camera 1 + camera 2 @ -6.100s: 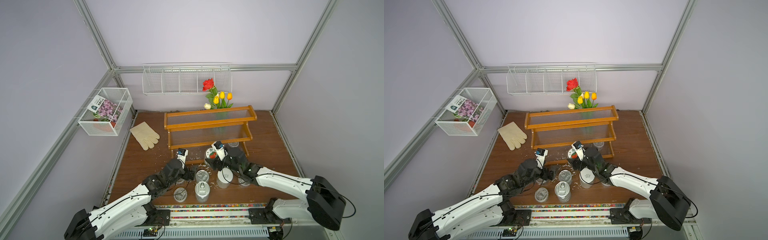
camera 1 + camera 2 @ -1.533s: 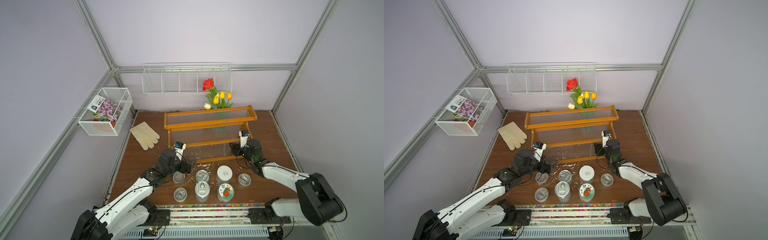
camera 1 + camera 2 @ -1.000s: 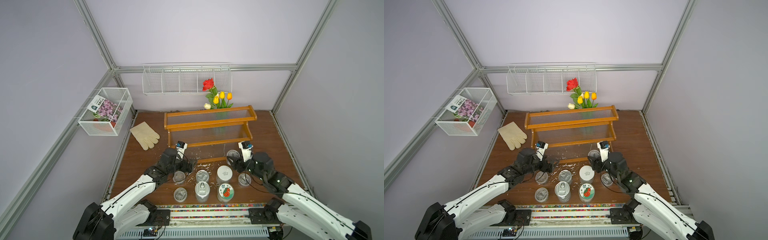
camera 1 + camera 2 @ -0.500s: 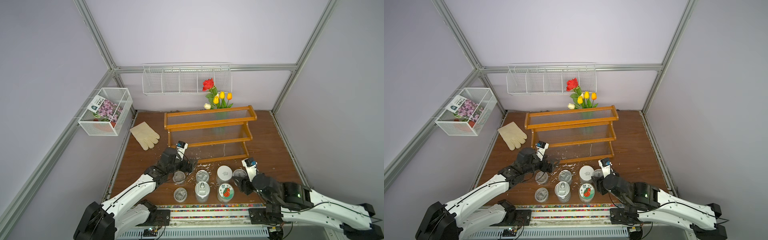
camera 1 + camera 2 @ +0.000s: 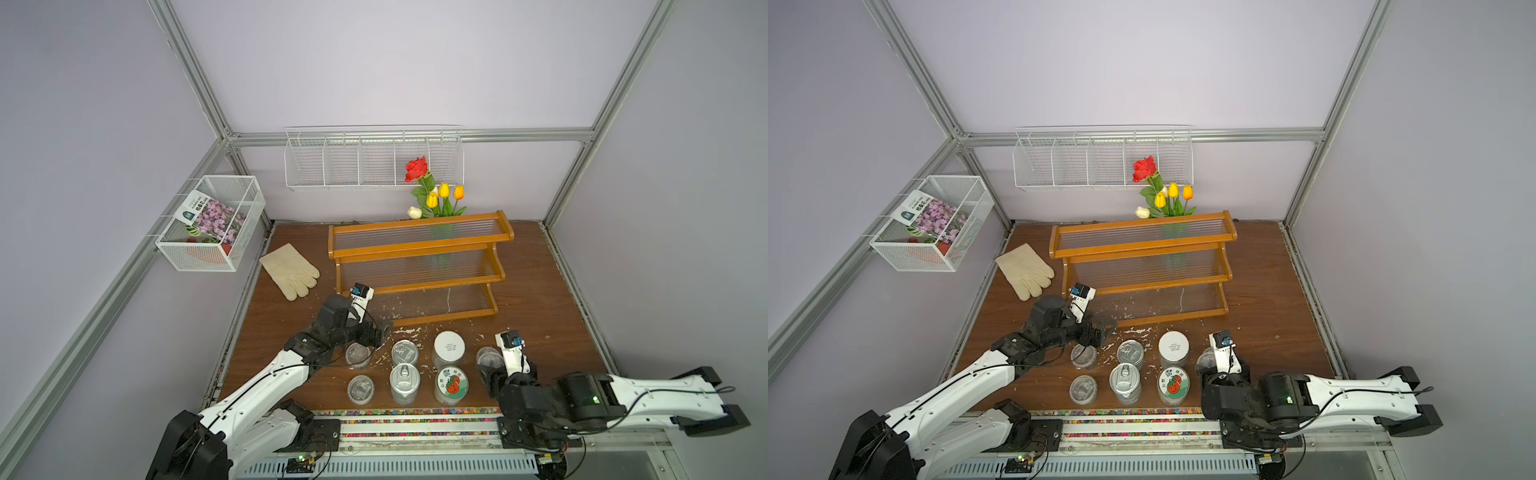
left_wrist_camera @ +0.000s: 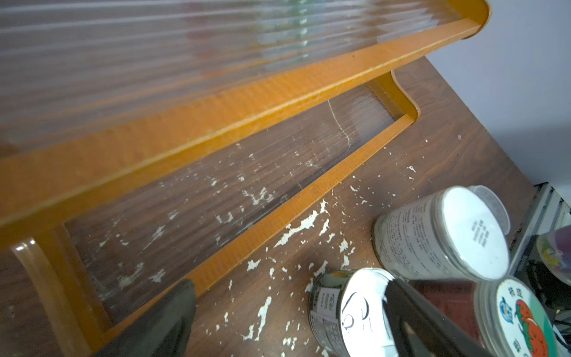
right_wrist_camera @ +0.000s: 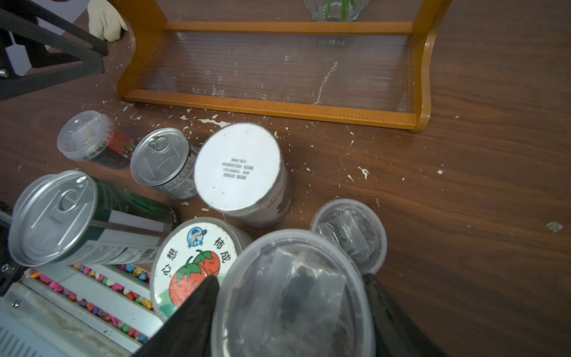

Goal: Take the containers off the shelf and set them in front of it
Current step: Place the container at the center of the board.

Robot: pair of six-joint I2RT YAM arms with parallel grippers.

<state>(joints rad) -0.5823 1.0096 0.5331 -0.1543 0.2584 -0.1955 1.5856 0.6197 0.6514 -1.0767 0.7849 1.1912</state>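
Observation:
The orange-brown shelf [image 5: 419, 247] [image 5: 1142, 249] [image 7: 278, 106] has nothing on its tiers. Several containers stand in two rows in front of it: clear cups [image 5: 357, 353], tins [image 5: 404, 382], a white-lidded jar [image 5: 449, 347] and a fruit-lidded jar [image 5: 451, 384]. My right gripper [image 7: 290, 309] [image 5: 488, 376] is shut on a clear lidded cup [image 7: 290, 293], to the right of the fruit-lidded jar [image 7: 194, 256] and in front of another clear cup [image 7: 349, 235]. The held cup is off the table. My left gripper [image 6: 287, 324] [image 5: 380, 332] is open and holds nothing, at the shelf's front left corner above a tin [image 6: 349, 312].
A cream glove [image 5: 291, 270] lies left of the shelf. A glass vase [image 7: 335, 9] of flowers [image 5: 436, 195] stands behind it. A wire rack [image 5: 374, 162] and a mesh basket [image 5: 212, 224] hang on the walls. White flecks litter the brown table. A beaded rail [image 5: 415, 412] edges the front.
My right arm has drawn back from the shelf's right end to the front row, carrying the clear cup. The left arm has barely moved.

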